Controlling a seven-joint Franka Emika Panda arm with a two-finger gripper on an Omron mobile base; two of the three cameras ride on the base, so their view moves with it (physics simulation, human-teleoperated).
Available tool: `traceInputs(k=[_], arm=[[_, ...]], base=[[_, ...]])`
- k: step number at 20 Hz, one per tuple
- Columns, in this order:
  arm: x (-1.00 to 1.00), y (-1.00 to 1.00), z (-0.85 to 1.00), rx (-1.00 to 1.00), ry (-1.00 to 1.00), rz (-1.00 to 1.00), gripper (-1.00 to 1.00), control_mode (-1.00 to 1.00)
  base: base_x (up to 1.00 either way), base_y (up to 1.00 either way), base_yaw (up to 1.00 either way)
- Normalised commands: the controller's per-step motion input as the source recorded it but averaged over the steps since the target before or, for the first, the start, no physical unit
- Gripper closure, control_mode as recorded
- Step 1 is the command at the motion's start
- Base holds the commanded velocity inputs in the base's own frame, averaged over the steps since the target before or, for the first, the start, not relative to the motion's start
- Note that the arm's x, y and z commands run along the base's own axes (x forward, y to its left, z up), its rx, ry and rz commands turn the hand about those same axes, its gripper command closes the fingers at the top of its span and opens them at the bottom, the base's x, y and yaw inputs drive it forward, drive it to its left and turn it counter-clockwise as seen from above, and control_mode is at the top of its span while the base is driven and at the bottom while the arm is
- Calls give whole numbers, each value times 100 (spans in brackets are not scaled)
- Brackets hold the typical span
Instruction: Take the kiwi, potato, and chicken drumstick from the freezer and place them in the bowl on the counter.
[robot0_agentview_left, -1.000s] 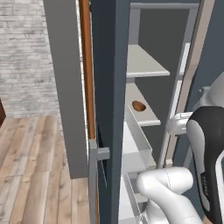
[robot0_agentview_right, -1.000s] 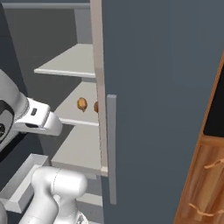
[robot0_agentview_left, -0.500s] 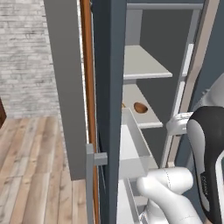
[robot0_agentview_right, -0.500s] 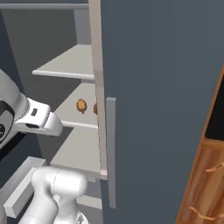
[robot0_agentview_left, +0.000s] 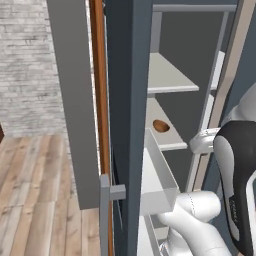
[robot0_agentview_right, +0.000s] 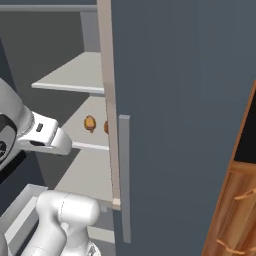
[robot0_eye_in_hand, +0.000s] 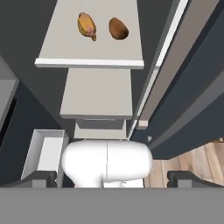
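Note:
The freezer (robot0_agentview_left: 127, 100) stands open, its slate-grey door (robot0_agentview_right: 185, 110) swung to the left. On a pale inner shelf (robot0_eye_in_hand: 65, 48) lie the chicken drumstick (robot0_eye_in_hand: 86, 25) and, right beside it, the brown potato (robot0_eye_in_hand: 118, 28). The right base view also catches the drumstick (robot0_agentview_right: 90, 123), with the potato (robot0_agentview_right: 106, 127) half hidden behind the freezer's edge. In the left base view the potato (robot0_agentview_left: 161, 126) sits on the middle shelf. My gripper (robot0_eye_in_hand: 113, 178) is open and holds nothing, well back from that shelf. The kiwi is hidden. The bowl is out of view.
A pale drawer (robot0_agentview_left: 157, 175) juts out of the freezer below the shelves. A grey bar handle (robot0_agentview_right: 124, 175) runs down the door. At the right edge are brown wooden drawers (robot0_agentview_right: 240, 215) under a dark strip of counter (robot0_agentview_right: 246, 145). Wooden floor (robot0_agentview_left: 40, 190) lies to the left.
The whole picture has slid a little in both base views, so the camera has moved. The food on the shelf has not moved and the gripper stays open.

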Motion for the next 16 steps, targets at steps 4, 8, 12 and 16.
traceInputs(k=[4,8,12,16], arm=[[5,0,-6,0,-1,0,-100,-100],[41,0,-45,1,-10,5,-100,-100],[64,0,-40,5,-14,17,-100,-100],[44,8,-33,2,-12,20,-100,-100]], base=[[13,0,-2],[0,0,0],[0,0,0],[0,0,0]])
